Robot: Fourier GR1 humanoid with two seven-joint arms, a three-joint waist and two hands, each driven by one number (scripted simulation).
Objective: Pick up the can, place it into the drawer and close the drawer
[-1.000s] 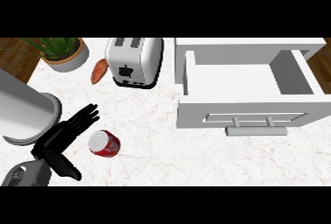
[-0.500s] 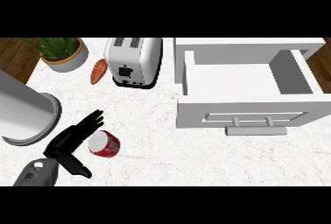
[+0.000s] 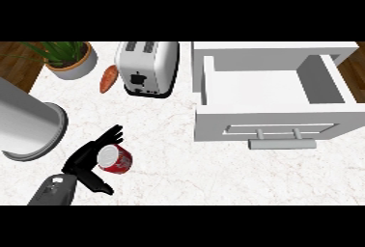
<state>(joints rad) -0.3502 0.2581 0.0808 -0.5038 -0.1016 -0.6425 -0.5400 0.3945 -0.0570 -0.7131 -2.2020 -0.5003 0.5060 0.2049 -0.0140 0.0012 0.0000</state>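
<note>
1. A small red can (image 3: 115, 159) with a pale silver end stands upright on a white marbled counter (image 3: 178, 164), in the lower left of the head view. Its silver end faces up.
2. The can is well apart from the drawer (image 3: 274, 99), which sits open at the upper right: a white box with a pale inside and a grey bar handle (image 3: 281, 143) on its front.
3. One black hand (image 3: 84, 161) comes in from the lower left edge on a grey forearm (image 3: 53, 192). The pictures do not make plain which hand it is; it shows on the view's left side.
4. The hand is spread wide, fingers (image 3: 110, 135) straight and reaching up past the can's left side, thumb (image 3: 96, 184) pointing out below it. The palm is right against the can, touching or nearly so; nothing is curled round it, so the can is not grasped.
5. A large grey cylinder (image 3: 25, 128) stands just left of the hand.
6. At the top are a potted plant (image 3: 68, 60), an orange vegetable (image 3: 108, 78) and a white toaster (image 3: 147, 67), side by side.
</note>
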